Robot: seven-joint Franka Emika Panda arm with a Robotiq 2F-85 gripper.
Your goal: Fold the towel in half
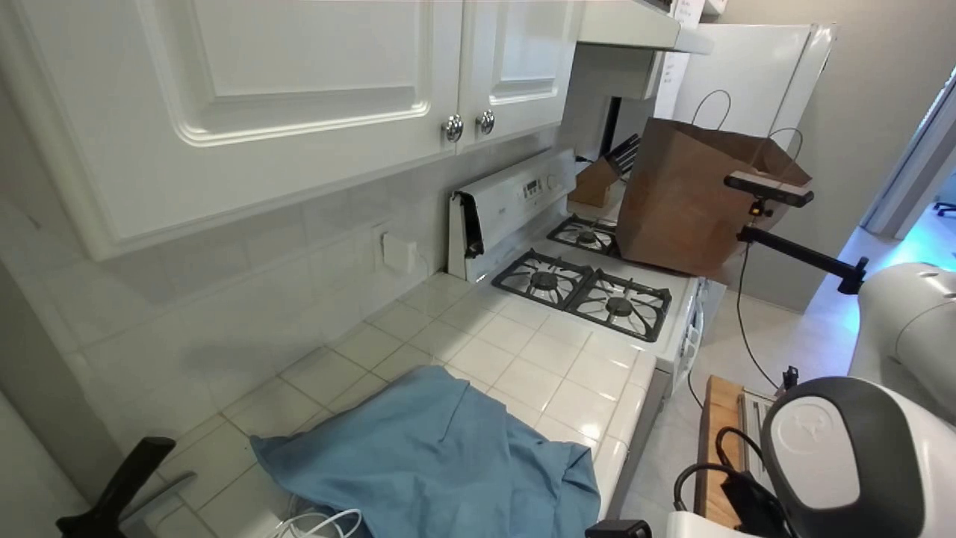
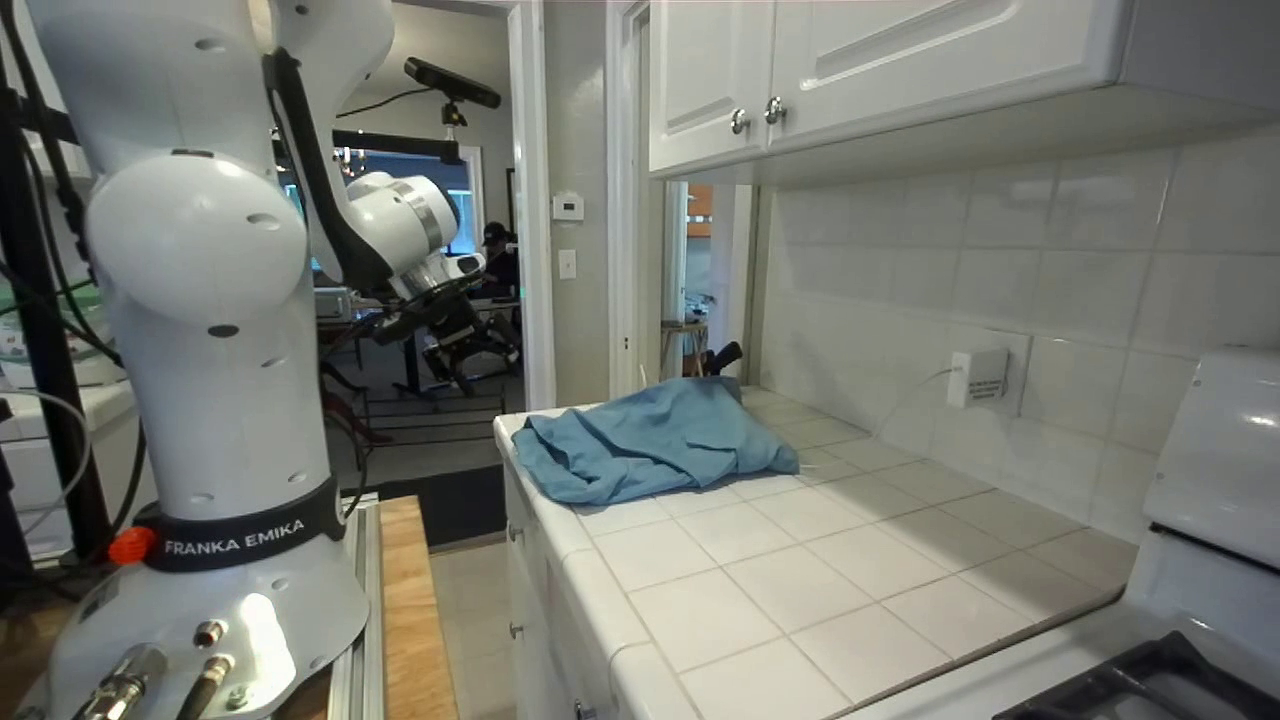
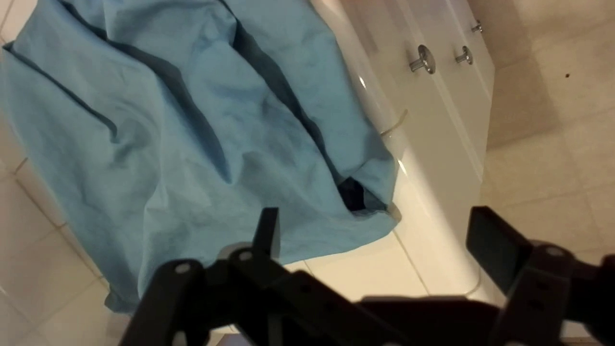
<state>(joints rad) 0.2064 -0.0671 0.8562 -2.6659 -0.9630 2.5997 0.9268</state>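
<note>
One towel (image 2: 650, 450) at the counter edge (image 2: 595, 600), tiled stretch (image 2: 815, 580) alongside.

The towel (image 2: 655, 440) lies rumpled on the tabletop (image 2: 800, 560); the tool (image 2: 488, 366) hangs from the arm (image 2: 215, 385), apart from the towel.

The white tiled counter (image 2: 790, 570) carries a rumpled blue towel (image 2: 650, 440), with a white cord (image 1: 349, 513) and black-handled tool (image 1: 125, 477) nearby.

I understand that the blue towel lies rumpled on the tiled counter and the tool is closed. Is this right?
Not quite: the wrist view shows the tool open, its jaws wide apart. The blue towel does lie rumpled on the tiled counter.
</note>
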